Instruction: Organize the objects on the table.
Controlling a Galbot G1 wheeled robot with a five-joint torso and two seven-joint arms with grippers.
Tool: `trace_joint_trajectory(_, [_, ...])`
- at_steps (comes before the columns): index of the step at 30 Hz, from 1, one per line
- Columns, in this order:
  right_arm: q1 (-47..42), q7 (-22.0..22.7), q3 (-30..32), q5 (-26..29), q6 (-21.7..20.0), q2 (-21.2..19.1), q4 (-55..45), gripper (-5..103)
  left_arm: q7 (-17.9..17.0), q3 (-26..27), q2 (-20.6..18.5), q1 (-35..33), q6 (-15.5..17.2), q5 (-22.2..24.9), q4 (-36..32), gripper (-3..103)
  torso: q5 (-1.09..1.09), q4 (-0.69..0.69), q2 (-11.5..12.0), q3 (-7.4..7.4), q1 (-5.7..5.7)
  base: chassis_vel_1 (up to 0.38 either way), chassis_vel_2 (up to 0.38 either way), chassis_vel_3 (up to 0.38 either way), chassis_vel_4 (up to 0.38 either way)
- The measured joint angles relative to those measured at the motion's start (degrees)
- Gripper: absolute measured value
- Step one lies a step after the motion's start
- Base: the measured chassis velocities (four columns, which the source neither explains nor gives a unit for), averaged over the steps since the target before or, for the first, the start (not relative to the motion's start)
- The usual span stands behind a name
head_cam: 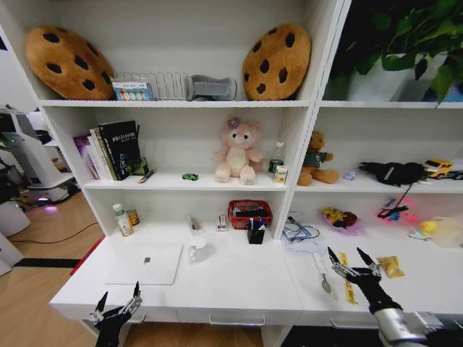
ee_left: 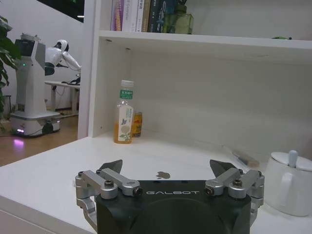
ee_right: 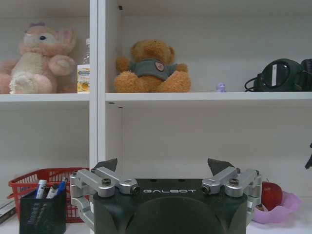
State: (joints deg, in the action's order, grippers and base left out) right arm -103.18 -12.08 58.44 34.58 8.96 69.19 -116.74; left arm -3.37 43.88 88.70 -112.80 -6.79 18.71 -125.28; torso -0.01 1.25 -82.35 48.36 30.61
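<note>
A thin silver laptop (head_cam: 145,264) lies closed on the left part of the white table (head_cam: 239,280); its logo (ee_left: 163,174) sits just beyond my left gripper (ee_left: 168,168). That left gripper (head_cam: 117,303) hangs open at the table's front edge, below the laptop. Over the right part of the table my right gripper (head_cam: 354,264) is open too, above a yellow strip (head_cam: 346,280) and a slim utensil (head_cam: 323,280). A tiny green toy car (head_cam: 189,176) stands on the middle shelf. Blue-capped pens stick out of a black holder (ee_right: 43,209) beside my right gripper (ee_right: 165,168).
A white lidded pot (head_cam: 199,249), a juice bottle (ee_left: 124,114), a red basket (head_cam: 249,213), a snack packet (head_cam: 391,266) and a pink bowl with an apple (ee_right: 273,196) stand around. Shelves behind hold books (head_cam: 112,150), plush toys (head_cam: 237,152) and cookie cushions (head_cam: 277,61).
</note>
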Motion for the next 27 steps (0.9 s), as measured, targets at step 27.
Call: trace_joint_trajectory(27, [7.38, 0.48, 1.98, 2.63, -11.38, -11.75, 5.83, 100, 0.2, -0.47, 0.75, -0.3, -0.27, -0.6, 0.65, 99, -0.04, -0.01, 0.0, 0.0, 0.01, -0.177, -0.183, 0.175, 0.167])
